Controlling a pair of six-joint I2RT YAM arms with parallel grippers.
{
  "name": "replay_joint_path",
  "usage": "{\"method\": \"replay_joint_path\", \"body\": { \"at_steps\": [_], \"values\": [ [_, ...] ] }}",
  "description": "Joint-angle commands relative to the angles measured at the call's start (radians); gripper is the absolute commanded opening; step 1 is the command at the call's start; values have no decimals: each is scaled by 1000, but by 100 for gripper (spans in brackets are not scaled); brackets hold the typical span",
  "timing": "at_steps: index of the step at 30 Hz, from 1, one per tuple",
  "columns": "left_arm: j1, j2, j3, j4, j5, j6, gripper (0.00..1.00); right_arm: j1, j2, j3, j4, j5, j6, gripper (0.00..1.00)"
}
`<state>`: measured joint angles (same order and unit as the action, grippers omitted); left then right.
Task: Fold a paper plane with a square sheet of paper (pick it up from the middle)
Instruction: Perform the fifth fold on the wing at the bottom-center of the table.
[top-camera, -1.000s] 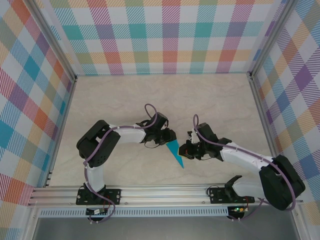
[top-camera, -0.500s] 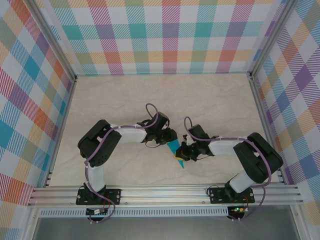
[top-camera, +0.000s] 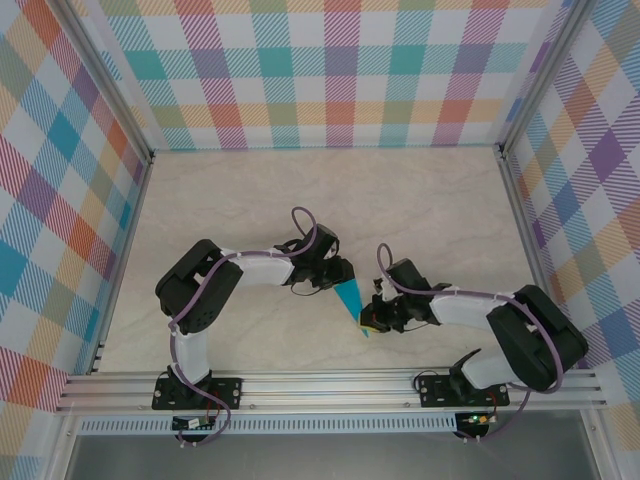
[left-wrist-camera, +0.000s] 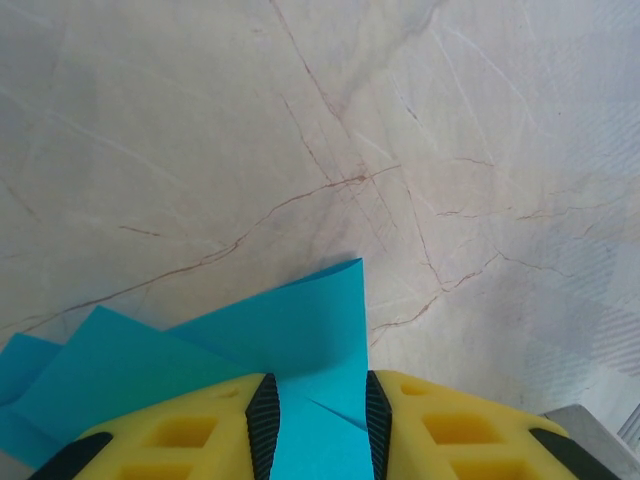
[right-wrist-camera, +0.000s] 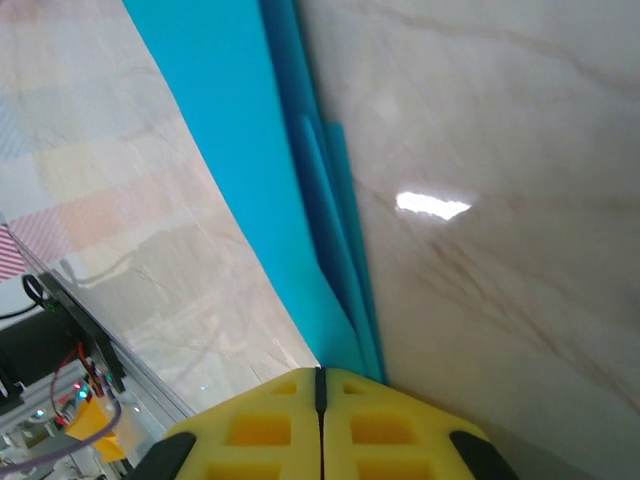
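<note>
- Top external view: the narrow, pointed teal-blue paper plane (top-camera: 351, 299) lies near the middle of the pale marble-patterned bench (top-camera: 250, 200), its point aimed at the near edge; the left tool (top-camera: 340, 276) sits at its wide far end and the right tool (top-camera: 370, 318) just beside its pointed near end; both white arms bend inwards from their bases on the aluminium rail (top-camera: 330, 385); plaid walls (top-camera: 340, 80) stand round the bench on three sides.
- Left wrist view: the left tool (left-wrist-camera: 318, 405) is partly open around the paper plane (left-wrist-camera: 290, 330), a layered fold passing between the black pads (left-wrist-camera: 263, 425) of the yellow fingers; more teal layers fan out to the left, low over the veined bench (left-wrist-camera: 200, 130).
- Right wrist view: the right tool (right-wrist-camera: 321, 385) has its yellow fingers pressed together with no gap at the seam; the paper plane (right-wrist-camera: 240, 150) runs from the top of the view down to the fingertips, its stacked edges showing along the right side; I cannot tell whether those fingers pinch the paper or only touch it; a light glints on the bench (right-wrist-camera: 480, 150) to the right.
</note>
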<state>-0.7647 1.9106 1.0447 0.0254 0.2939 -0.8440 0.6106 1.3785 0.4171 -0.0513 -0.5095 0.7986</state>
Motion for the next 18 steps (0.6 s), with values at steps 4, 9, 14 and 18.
{"method": "replay_joint_path", "body": {
  "at_steps": [4, 9, 14, 18],
  "values": [
    [-19, 79, -31, -142, -68, 15, 33, 6, -65, -54, -189, 34, -68, 7],
    [-20, 81, -31, -136, -60, 16, 33, 6, -148, -38, -264, 60, -77, 10],
    [-20, 65, -37, -140, -61, 18, 33, 6, -226, 28, -248, 24, -68, 16],
    [-20, 60, -34, -144, -61, 22, 33, 12, -167, 86, -167, -19, -47, 16]
  ]
}}
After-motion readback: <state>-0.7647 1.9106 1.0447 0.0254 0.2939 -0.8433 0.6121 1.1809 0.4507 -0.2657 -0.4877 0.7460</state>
